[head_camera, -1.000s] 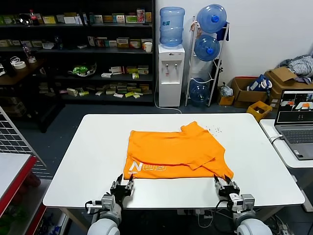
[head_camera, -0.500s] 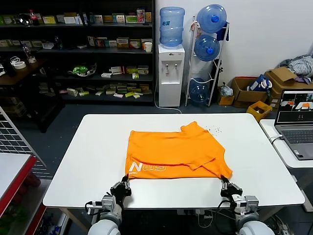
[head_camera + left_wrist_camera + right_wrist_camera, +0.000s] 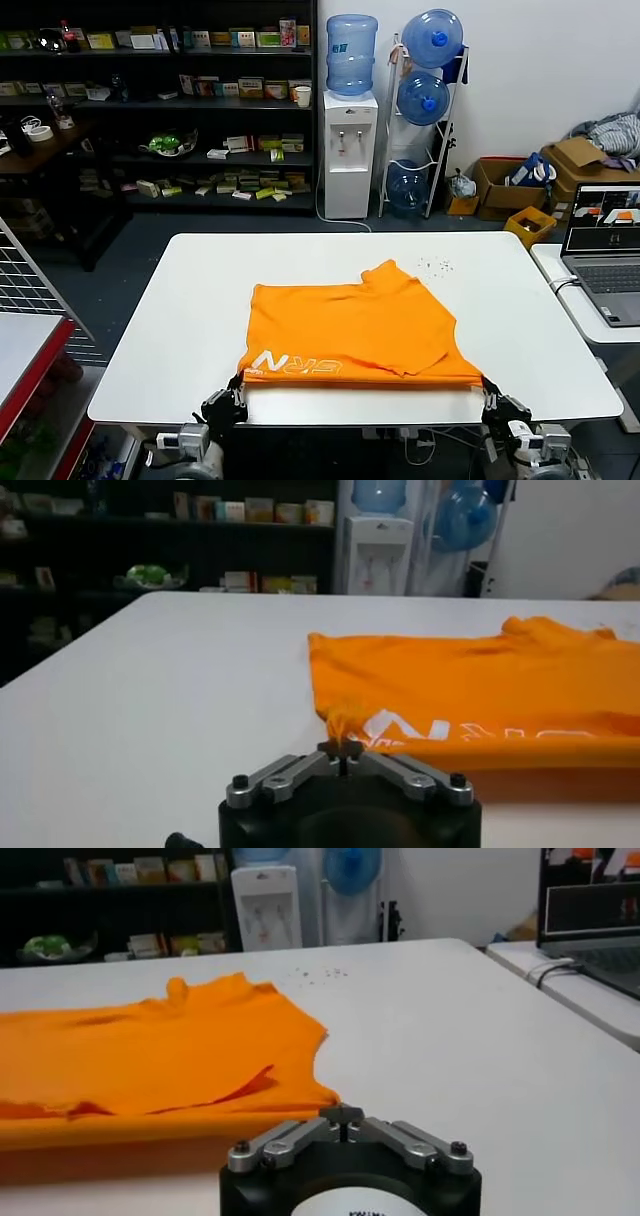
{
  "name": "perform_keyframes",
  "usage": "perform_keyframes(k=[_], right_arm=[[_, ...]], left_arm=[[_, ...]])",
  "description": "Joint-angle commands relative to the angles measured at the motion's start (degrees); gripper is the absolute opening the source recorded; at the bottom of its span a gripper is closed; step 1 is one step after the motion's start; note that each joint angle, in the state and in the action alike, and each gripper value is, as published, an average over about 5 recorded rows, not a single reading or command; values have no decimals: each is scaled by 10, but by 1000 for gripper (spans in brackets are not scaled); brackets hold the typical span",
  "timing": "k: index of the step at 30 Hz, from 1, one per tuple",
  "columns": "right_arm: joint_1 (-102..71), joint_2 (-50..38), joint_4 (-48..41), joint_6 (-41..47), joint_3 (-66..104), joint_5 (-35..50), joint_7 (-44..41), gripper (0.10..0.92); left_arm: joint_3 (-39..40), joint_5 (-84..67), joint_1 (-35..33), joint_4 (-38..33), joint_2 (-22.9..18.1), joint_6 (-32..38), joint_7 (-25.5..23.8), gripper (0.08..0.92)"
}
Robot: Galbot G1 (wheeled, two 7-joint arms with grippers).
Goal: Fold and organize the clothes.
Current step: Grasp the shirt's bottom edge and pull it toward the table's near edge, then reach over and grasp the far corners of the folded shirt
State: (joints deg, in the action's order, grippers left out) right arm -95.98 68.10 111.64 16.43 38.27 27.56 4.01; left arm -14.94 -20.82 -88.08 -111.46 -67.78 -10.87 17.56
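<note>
Dragging the bright orange cloth T-shirt (image 3: pixel 355 335) toward the near table (image 3: pixel 180 330) edge, both jaws clenched on its hem corners; next, fold.

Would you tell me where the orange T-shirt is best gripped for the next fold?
Grip the T-shirt at its two far corners, coming in from the table's near edge. It lies flat but for its lettered near hem, stretched straight just off the table. The left tool still pinches one near corner; the right tool sits at the other.

Bright orange T-shirt (image 3: pixel 355 335) lying folded, lower middle of frame, white block letters along its near edge.
</note>
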Motion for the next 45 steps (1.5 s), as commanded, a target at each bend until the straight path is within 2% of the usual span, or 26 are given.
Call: perform_keyframes(k=[1, 5, 10, 13, 17, 20, 26, 29, 34, 38, 45], right_arm=[[-65, 1, 39, 16, 12, -8, 7, 133], [-75, 1, 50, 17, 10, -29, 1, 224], [-71, -17, 82, 16, 14, -42, -4, 363], [-35, -36, 96, 14, 8, -31, -6, 449], [105, -55, 69, 28, -37, -1, 5, 571], [254, -46, -1, 53, -97, 7, 22, 657], [520, 5, -224, 87, -225, 19, 47, 802], [600, 28, -324, 93, -268, 20, 45, 820], [663, 59, -446, 105, -290, 16, 31, 822], [666, 68, -490, 104, -295, -2, 20, 823], [654, 73, -514, 95, -290, -27, 9, 823]], left_arm=[[-1, -4, -114, -84, 31, 0, 4, 96], [-4, 6, -121, -87, 28, 10, 0, 127], [-18, 8, -93, -98, 25, 15, -2, 265], [-29, -2, -53, -105, 29, 16, -10, 352], [-26, -38, 64, -68, 37, 15, -17, 465], [-1, -75, 167, -9, 42, -5, -17, 551], [64, -193, 361, 159, 52, -77, -11, 725], [93, -219, 418, 231, 56, -95, -19, 794], [131, -218, 460, 296, 55, -102, -32, 822], [139, -207, 466, 321, 46, -102, -37, 823], [152, -189, 469, 350, 36, -101, -48, 823]])
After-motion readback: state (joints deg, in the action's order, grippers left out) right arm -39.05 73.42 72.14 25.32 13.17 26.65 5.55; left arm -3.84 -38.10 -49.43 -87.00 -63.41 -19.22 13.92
